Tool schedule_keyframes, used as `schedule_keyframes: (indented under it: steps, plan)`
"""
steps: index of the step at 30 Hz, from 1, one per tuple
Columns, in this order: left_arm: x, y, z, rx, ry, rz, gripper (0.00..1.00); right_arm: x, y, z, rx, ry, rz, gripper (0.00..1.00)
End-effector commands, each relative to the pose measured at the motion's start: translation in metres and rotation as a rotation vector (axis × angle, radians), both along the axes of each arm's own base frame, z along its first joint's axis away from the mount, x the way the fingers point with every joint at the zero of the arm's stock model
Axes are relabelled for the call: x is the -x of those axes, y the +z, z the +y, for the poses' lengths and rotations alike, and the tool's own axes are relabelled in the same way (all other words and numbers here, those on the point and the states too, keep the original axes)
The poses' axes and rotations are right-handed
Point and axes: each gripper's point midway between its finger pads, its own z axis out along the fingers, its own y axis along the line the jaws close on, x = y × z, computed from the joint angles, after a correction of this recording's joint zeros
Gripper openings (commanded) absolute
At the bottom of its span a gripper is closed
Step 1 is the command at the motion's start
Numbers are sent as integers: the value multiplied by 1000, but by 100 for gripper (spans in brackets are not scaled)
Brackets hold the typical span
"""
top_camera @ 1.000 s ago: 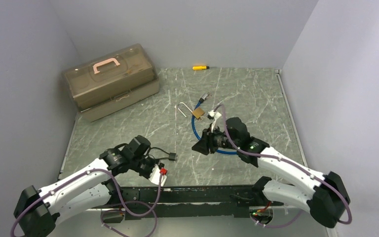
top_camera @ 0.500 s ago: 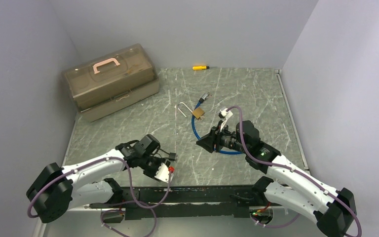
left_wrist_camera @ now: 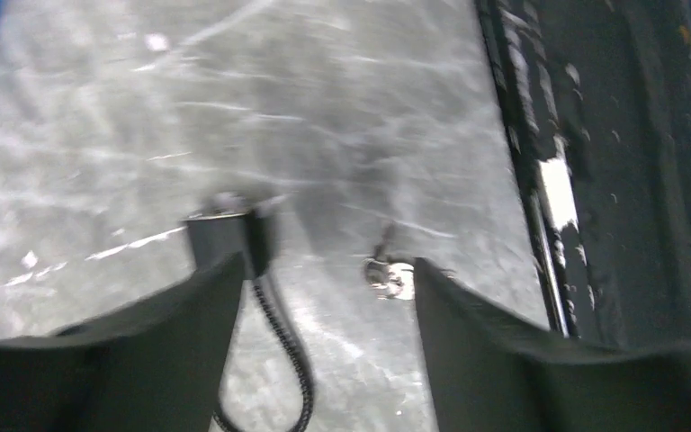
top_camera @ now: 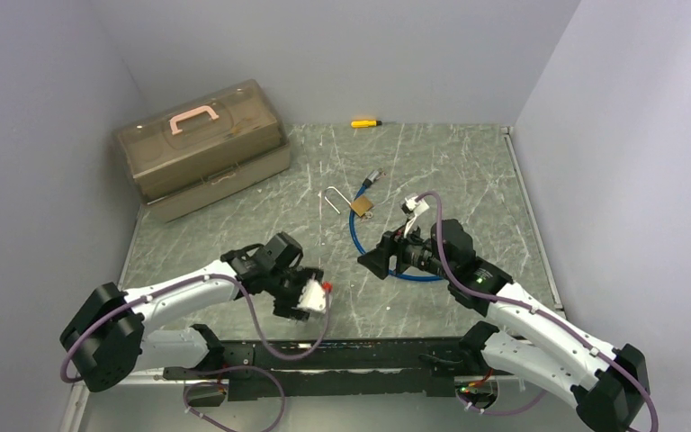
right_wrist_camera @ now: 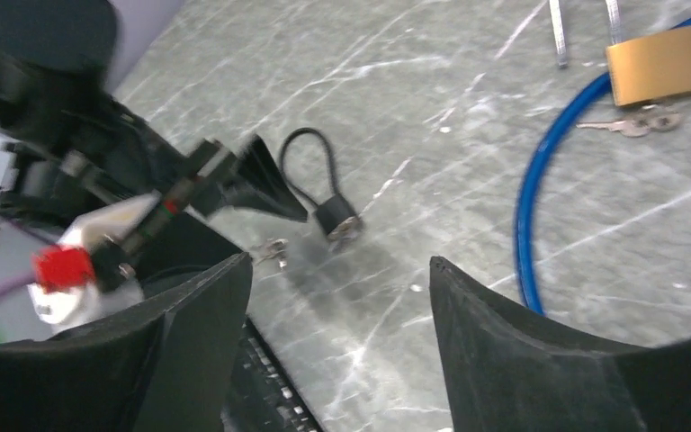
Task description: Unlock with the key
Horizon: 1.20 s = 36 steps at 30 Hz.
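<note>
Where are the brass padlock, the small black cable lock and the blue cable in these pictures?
brass padlock (right_wrist_camera: 659, 63), right wrist view, on the middle of its brass body.
black cable lock (right_wrist_camera: 339, 220), right wrist view, on its short black barrel.
blue cable (right_wrist_camera: 523, 225), right wrist view, on the left side of its curve.

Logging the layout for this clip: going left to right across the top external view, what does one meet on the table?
Toolbox → left pincer → brass padlock
</note>
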Motion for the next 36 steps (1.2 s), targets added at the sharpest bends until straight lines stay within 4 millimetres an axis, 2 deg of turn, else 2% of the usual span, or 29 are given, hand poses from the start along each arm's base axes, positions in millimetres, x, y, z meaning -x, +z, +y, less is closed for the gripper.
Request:
schedule_keyframes:
  steps: [1, 2, 3, 4, 5, 7, 11, 13, 17, 20, 23, 28, 31, 35, 36]
  plan:
    - [-52, 58, -28, 147, 298, 23, 90, -27, 10, -16, 37, -149, -53, 82]
    - [-60, 66, -28, 155, 353, 48, 98, -32, 10, -20, 48, -178, -59, 94]
    - [-67, 76, -27, 151, 400, 72, 99, -36, 9, -25, 57, -217, -65, 99]
    - [-71, 81, -23, 134, 434, 102, 99, -40, 9, -30, 66, -250, -73, 99]
    - [-80, 95, -23, 140, 464, 111, 99, -44, 9, -37, 74, -287, -81, 100]
    - [-93, 106, -13, 122, 547, 143, 99, -51, 9, -50, 90, -370, -91, 100]
    - [-119, 127, 20, 86, 756, 188, 99, -60, 15, -74, 110, -500, -97, 100]
    - [-137, 136, 41, 58, 917, 162, 99, -64, 17, -81, 135, -535, -89, 100]
    - [-158, 143, 85, 23, 1187, 120, 99, -71, 21, -90, 191, -581, -59, 100]
    - [-161, 144, 110, 89, 1277, 99, 99, -74, 26, -94, 213, -609, -50, 100]
    - [-162, 137, 131, 188, 1311, 39, 99, -83, 24, -112, 220, -705, -72, 100]
    - [-181, 127, 151, 324, 1370, -55, 99, -116, -7, -179, 251, -985, -66, 100]
    - [-196, 112, 158, 355, 1414, -38, 99, -131, -35, -234, 294, -1174, -49, 100]
    - [-216, 99, 165, 472, 1413, -16, 99, -143, -59, -280, 407, -1320, -71, 100]
    - [-220, 96, 176, 498, 1432, -34, 99, -148, -60, -288, 410, -1349, -92, 100]
